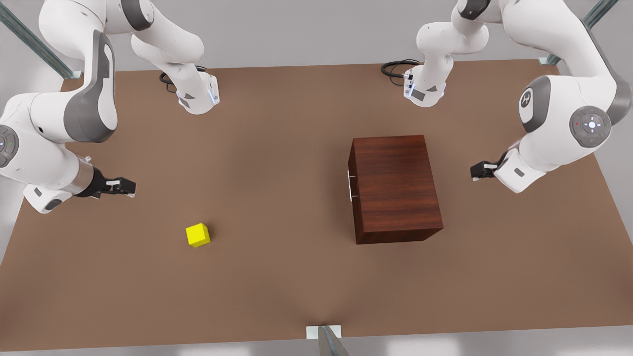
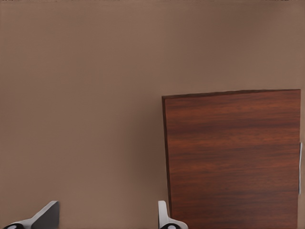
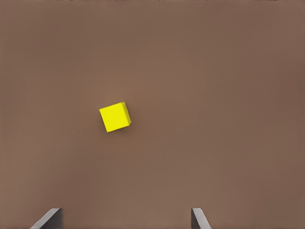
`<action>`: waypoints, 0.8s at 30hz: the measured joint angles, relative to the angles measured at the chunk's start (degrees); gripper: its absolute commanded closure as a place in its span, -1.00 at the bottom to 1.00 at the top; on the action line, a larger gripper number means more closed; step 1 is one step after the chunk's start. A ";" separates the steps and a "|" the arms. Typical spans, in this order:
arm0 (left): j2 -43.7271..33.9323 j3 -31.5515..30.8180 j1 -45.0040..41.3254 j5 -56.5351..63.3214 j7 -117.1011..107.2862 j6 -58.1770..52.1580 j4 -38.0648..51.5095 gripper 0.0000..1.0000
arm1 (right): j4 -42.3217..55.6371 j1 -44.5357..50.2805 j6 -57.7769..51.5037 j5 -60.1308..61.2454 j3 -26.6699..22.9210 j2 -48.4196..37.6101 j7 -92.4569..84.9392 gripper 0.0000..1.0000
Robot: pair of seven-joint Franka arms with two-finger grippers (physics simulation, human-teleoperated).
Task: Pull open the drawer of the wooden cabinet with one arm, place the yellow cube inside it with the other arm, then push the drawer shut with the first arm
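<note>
The wooden cabinet (image 1: 395, 188) (image 2: 233, 157) stands right of the table's middle in the front view. Its drawer is shut, and the silver handle (image 1: 350, 185) (image 2: 300, 167) faces the front view's left. On the table toward the front view's left lies the yellow cube (image 1: 198, 235) (image 3: 115, 117). My left gripper (image 1: 474, 171) (image 2: 106, 219) hovers open beside the cabinet's back, on the front view's right. My right gripper (image 1: 129, 187) (image 3: 125, 219) hangs open at the front view's left, above the table and short of the cube, holding nothing.
The brown table (image 1: 277, 163) carries both arm bases (image 1: 198, 96) (image 1: 425, 89) at its far edge, each with a black cable. A metal post (image 1: 326, 338) stands at the near edge. Bare tabletop lies between cube and cabinet.
</note>
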 measured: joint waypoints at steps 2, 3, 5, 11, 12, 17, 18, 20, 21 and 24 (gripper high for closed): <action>0.91 0.04 -0.72 -0.08 0.29 0.74 0.25 -1.00 | 0.06 -0.15 0.85 -0.05 0.01 0.54 0.02 -1.00; 1.39 0.08 -2.43 -0.08 0.35 0.89 0.34 -1.00 | 0.12 -0.58 1.81 -0.05 0.02 1.32 0.03 -1.00; 2.47 0.11 -8.01 -0.08 -0.06 0.85 0.42 -1.00 | 0.14 -1.09 4.37 -0.05 0.18 4.63 0.05 -1.00; 10.21 0.01 -26.53 2.58 -9.44 0.74 0.72 -1.00 | -2.18 2.77 15.41 -0.08 3.55 17.11 0.10 -1.00; 11.36 0.00 -28.48 3.27 -11.73 1.07 0.79 -1.00 | -4.68 3.16 17.93 -0.16 4.36 17.75 0.10 -1.00; 14.62 0.07 -34.88 5.60 -23.48 4.33 0.87 -1.00 | -15.81 2.67 30.34 -0.75 5.75 19.42 0.05 -1.00; 15.31 0.08 -36.12 6.18 -25.82 5.23 0.97 -1.00 | -16.13 2.34 32.31 -1.24 5.73 20.41 0.02 -1.00; 16.50 0.09 -38.07 7.03 -30.38 7.12 1.15 -1.00 | -16.29 1.95 35.68 -1.90 5.72 21.71 -0.04 -1.00; 17.01 0.10 -38.78 7.31 -32.57 8.14 1.19 -1.00 | -16.32 1.82 37.03 -2.14 5.70 22.15 -0.09 -1.00; 18.22 0.09 -40.58 8.45 -38.64 10.63 1.18 -0.97 | -16.35 1.75 39.94 -3.21 5.57 22.56 -0.23 -1.00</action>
